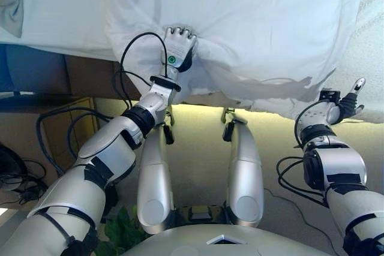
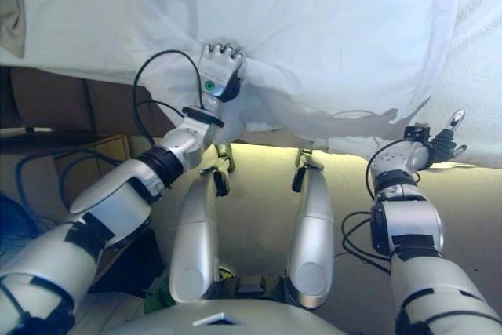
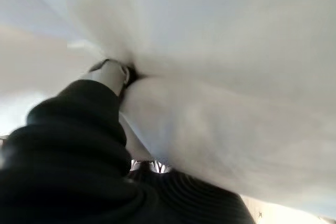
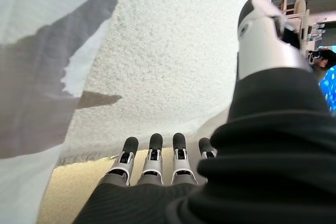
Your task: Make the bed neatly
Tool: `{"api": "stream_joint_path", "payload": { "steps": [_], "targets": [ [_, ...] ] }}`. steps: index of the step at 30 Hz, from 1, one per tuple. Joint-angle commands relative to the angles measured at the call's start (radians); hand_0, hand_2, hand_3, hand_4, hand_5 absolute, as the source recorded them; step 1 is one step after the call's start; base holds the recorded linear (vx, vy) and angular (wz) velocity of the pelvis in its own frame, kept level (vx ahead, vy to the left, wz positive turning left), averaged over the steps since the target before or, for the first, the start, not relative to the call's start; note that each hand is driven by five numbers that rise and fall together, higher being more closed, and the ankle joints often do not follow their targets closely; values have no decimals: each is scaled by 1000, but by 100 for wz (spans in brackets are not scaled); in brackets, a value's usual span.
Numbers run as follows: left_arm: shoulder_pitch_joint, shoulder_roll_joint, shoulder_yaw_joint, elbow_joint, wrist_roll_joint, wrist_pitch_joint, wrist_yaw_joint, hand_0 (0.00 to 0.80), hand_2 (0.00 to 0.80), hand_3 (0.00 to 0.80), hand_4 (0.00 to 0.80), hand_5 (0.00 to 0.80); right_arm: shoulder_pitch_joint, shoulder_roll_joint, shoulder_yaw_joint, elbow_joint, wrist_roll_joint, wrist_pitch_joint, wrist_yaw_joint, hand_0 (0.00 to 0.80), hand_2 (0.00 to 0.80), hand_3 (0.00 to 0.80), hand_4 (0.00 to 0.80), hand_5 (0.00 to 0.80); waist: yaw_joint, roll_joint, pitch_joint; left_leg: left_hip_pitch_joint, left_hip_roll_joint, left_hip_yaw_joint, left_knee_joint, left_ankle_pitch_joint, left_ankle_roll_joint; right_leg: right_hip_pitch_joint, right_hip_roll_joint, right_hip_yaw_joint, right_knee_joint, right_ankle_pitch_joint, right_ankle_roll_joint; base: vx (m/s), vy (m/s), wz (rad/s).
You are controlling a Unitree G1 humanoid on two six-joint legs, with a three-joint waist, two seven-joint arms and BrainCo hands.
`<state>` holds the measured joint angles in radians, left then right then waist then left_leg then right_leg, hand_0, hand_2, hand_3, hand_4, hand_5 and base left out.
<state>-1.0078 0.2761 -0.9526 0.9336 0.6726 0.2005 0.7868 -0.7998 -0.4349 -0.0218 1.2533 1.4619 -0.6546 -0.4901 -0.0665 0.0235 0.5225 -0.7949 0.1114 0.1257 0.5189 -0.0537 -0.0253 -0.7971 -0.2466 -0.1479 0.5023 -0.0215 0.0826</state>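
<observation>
White, smooth cotton sheet (image 1: pixel 252 22) covers the bed across the upper part of the head views, its loose edge hanging over the near side of the mattress. The left hand (image 1: pixel 179 46) reaches up at about 11 o'clock from the robot's body and has its fingers (image 2: pixel 221 50) curled into a bunched fold of that sheet — the cloth puckers and radiates creases from the grasp, and the left wrist view shows only white fabric gathered round the thumb. At about 2 o'clock the right hand (image 2: pixel 439 143) hovers just beside the hanging edge, near a white textured knit blanket (image 4: pixel 173 51) that lies along the right side of the bed; its fingers (image 4: pixel 152 153) are straight and spread, holding nothing, thumb raised apart from them. Beige floor (image 1: pixel 198 142) shows below the bed edge, and a brown wooden bed frame (image 1: pixel 90 76) at 10 o'clock.
</observation>
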Motion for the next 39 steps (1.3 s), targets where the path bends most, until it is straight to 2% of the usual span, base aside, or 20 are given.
{"api": "stream_joint_path", "payload": {
  "steps": [1,9,15,21,22,31,39],
  "targets": [
    [30,24,60,70,-48,-10,5,800,800,800,800,800,47,-9,4,-56,-18,-78,-7,0,0,0,0,0,18,-23,-3,-2,51,-59,4,23,-37,56,-44,24,-36,51,69,0,0,0],
    [45,27,78,84,-56,-41,33,800,800,800,800,800,79,4,-4,-69,-5,-94,14,0,0,0,0,0,17,-23,-3,16,49,-57,0,21,-35,72,-43,23,-31,40,66,1,2,0],
    [82,66,99,98,-90,-67,49,800,800,800,800,800,107,-2,-14,-67,7,-85,46,0,0,0,0,0,22,-13,-3,39,46,-61,0,19,-35,94,-50,20,-26,33,65,7,21,0],
    [141,116,137,136,-138,-88,59,800,800,800,800,800,124,-23,-41,-65,-1,-77,67,0,0,0,0,0,30,11,-3,61,36,-60,-8,22,-34,113,-63,20,-24,26,62,-6,62,-1],
    [161,137,153,153,-149,-106,64,800,800,800,800,800,130,-34,-52,-62,-2,-72,77,0,0,0,0,0,33,18,-3,53,35,-50,-13,44,-27,103,-70,12,-26,43,51,-67,83,1],
    [267,223,231,211,-206,-148,97,800,800,800,800,800,163,-77,-96,-29,9,-63,151,0,0,0,0,0,49,55,-3,87,22,-47,-27,48,-29,128,-86,12,-16,24,48,-8,62,-1],
    [339,234,292,245,-247,-158,119,800,800,800,800,800,186,-95,-120,-15,9,-57,202,0,0,0,0,0,53,79,-3,126,12,-44,-42,49,-31,162,-99,11,-17,9,46,-4,66,2]
  ]
}}
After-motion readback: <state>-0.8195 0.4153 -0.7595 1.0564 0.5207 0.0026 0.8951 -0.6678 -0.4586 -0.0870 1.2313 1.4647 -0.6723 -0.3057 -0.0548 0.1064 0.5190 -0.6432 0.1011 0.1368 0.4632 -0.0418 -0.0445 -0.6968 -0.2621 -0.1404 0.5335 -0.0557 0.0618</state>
